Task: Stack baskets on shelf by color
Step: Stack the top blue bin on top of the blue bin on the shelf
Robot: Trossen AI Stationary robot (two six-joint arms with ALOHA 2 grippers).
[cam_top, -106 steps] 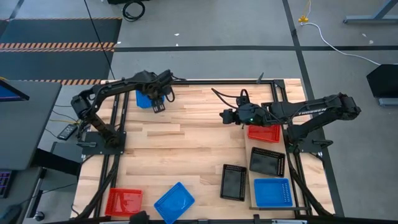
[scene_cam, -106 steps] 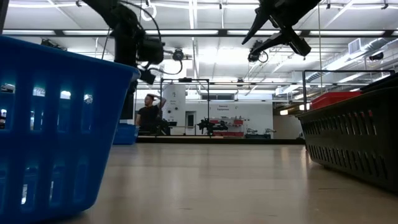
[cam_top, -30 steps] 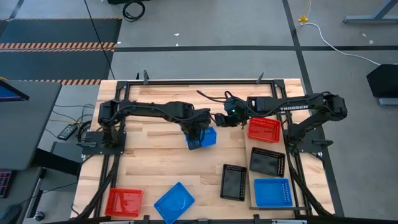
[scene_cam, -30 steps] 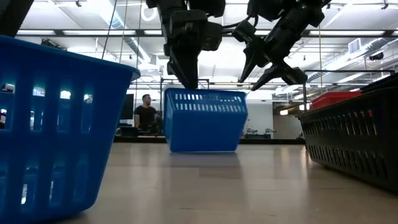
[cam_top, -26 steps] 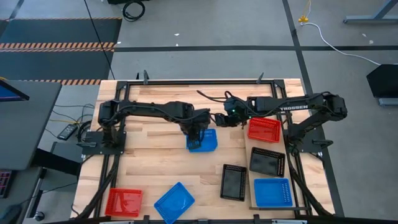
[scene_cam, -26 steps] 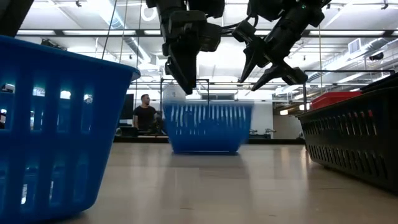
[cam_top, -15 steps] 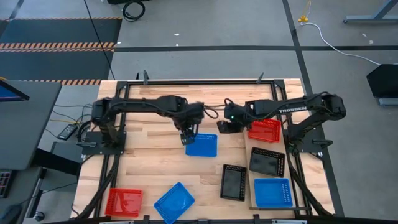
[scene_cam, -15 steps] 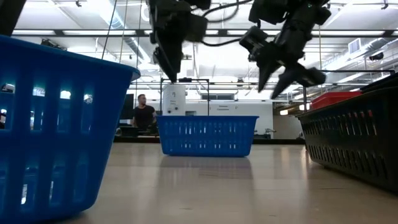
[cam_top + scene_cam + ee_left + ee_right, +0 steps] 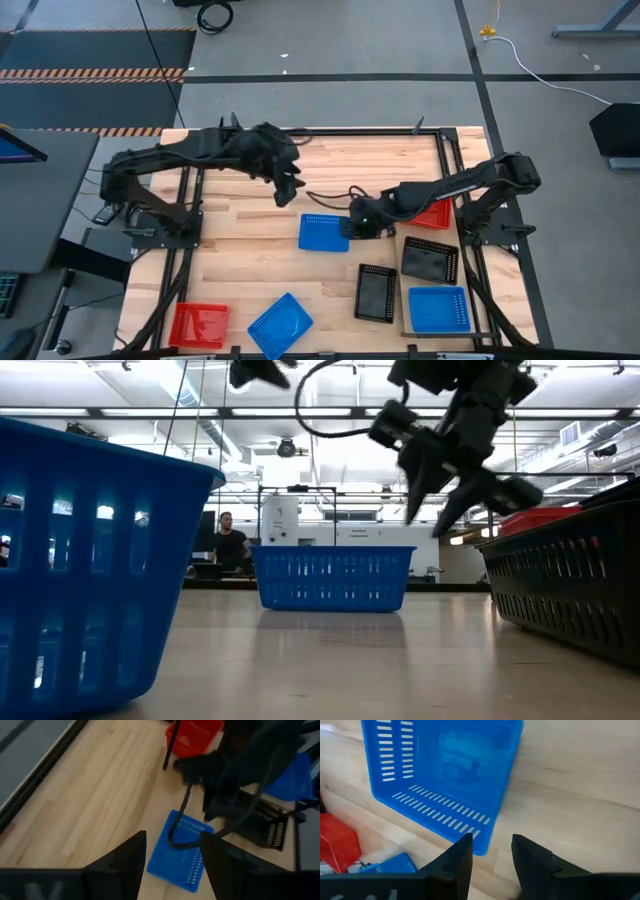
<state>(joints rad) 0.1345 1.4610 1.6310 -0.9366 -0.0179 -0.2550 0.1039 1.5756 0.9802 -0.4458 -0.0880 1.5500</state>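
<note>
A blue basket (image 9: 324, 232) (image 9: 445, 765) rests flat on its bottom, open side up, at the middle of the table. My left gripper (image 9: 290, 193) (image 9: 172, 865) hangs open high above and beyond the basket's far left corner, holding nothing. My right gripper (image 9: 352, 226) (image 9: 492, 851) (image 9: 450, 500) hovers open just off the basket's right side, slanting down, with nothing between its fingers. A red (image 9: 432, 212), a black (image 9: 430, 258) and a blue basket (image 9: 440, 308) stand in a row at the right. There a thin black wire frame (image 9: 445, 334) shows, but I cannot tell the shelf's board from the tabletop.
A second black basket (image 9: 376, 292) lies near the row. A red basket (image 9: 198, 322) and a tilted blue one (image 9: 280, 322) sit at the near left edge. Bare wood lies left of the middle basket. A person (image 9: 232, 542) stands far off in the room.
My left gripper has let go of the blue basket, opened, and risen away toward the far left. The basket, first held tipped up on one side, has dropped flat onto the table. My right gripper has rolled and come down toward the basket's right side.
</note>
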